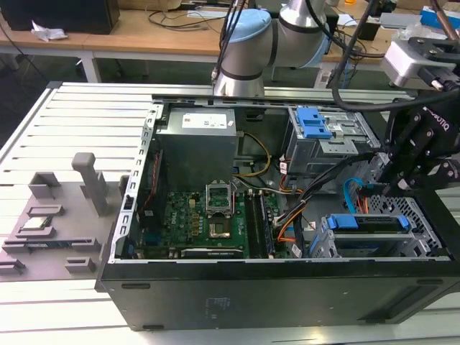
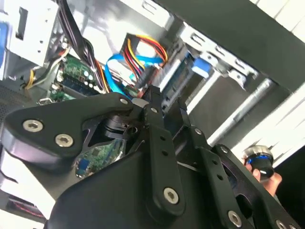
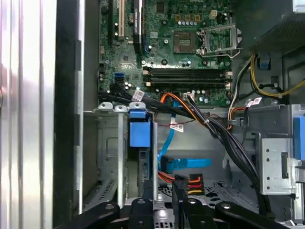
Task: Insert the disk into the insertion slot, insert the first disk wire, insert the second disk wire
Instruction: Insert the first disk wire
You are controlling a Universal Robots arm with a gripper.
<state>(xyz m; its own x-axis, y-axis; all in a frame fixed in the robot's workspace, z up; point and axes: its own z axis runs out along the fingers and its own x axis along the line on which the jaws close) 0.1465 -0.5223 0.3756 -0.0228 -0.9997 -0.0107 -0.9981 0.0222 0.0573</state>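
The disk [image 1: 368, 223], dark along its edge and framed by a bright blue carrier, sits inside the insertion slot [image 1: 424, 215] of grey perforated metal at the exterior view's right. Its blue carrier tab [image 3: 139, 131] faces the motherboard. My gripper [image 1: 392, 188] hangs over the slot's far end, right above the cables. In both wrist views its tip [image 3: 162, 186] [image 2: 167, 100] is beside a blue flat disk wire [image 3: 186, 163] [image 2: 116, 71] and a black connector with red, orange and yellow wires [image 3: 190, 181] [image 2: 143, 52]. Whether it grips either one is hidden.
The open tower case [image 1: 287, 302] lies on a slatted metal table [image 1: 79, 122]. A motherboard [image 1: 208, 223], a power supply [image 1: 198, 144] and a taller grey cage with blue latches [image 1: 316, 126] fill it. A black cable bundle [image 3: 224, 138] runs past the slot. Grey fixtures [image 1: 50, 215] sit outside.
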